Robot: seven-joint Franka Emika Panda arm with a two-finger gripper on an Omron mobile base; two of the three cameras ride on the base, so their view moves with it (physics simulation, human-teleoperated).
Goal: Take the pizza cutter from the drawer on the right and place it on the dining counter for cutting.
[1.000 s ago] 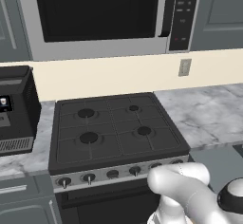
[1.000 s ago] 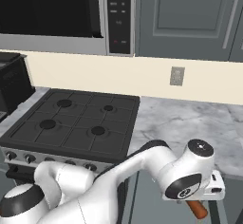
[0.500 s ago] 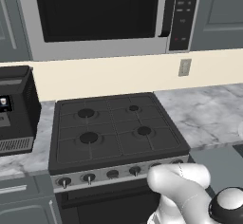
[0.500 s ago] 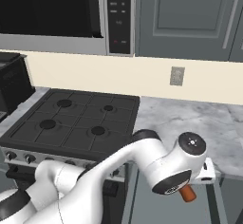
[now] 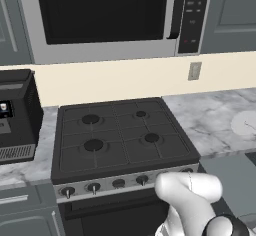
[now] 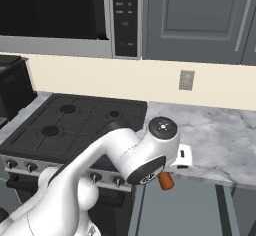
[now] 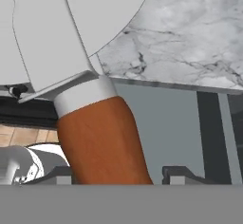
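One pincer (image 7: 118, 182) pinches the pizza cutter (image 7: 97, 137); right base view reveals only its handle.

Both base views face the stove (image 5: 120, 137), hand view close-up

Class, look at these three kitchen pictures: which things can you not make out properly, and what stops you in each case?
- Pizza cutter: the hand view's bottom band cuts off its handle's lower end; the top edge crops its blade.
- Pizza cutter, right base view: just the handle tip shows; the robot's wrist hides the rest.
- Gripper: whether its fingertips press the handle cannot be told.
- Drawer: its inside is partly hidden behind the arm.
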